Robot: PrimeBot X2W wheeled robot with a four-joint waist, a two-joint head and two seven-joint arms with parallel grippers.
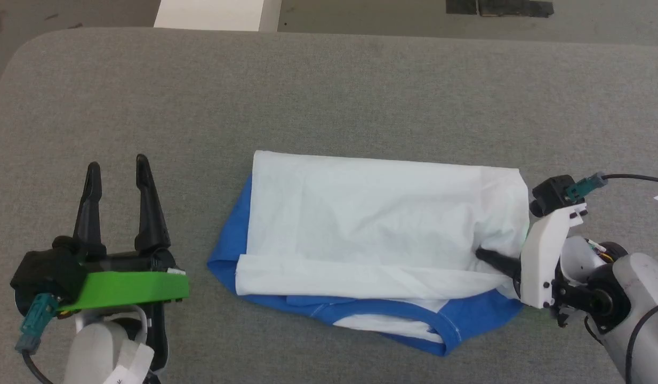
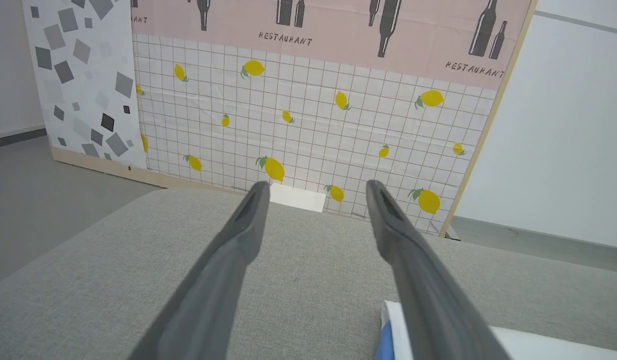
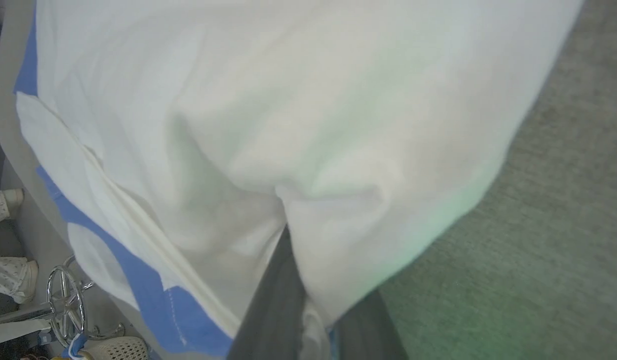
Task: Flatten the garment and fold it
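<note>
Now, garment (image 1: 382, 224) edge pinched by right gripper (image 1: 479, 254), left gripper (image 1: 118, 162) well apart

The shirt (image 1: 382, 213) is white with blue sleeves and neckband; the table (image 1: 329, 90) is plain grey. The left hand (image 1: 118, 161) is black with a bright green mount, the right hand (image 1: 481, 254) black with a white one. The board (image 2: 313, 130) shows yellow lemons on a white grid under pink.

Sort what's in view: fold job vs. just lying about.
Job: soft white T-shirt with blue sleeves and neckband; right gripper, shut on its white cloth; left gripper, open, apart from it.
Lying about: lemon-print tiled wall panel; white block beyond the grey table.
</note>
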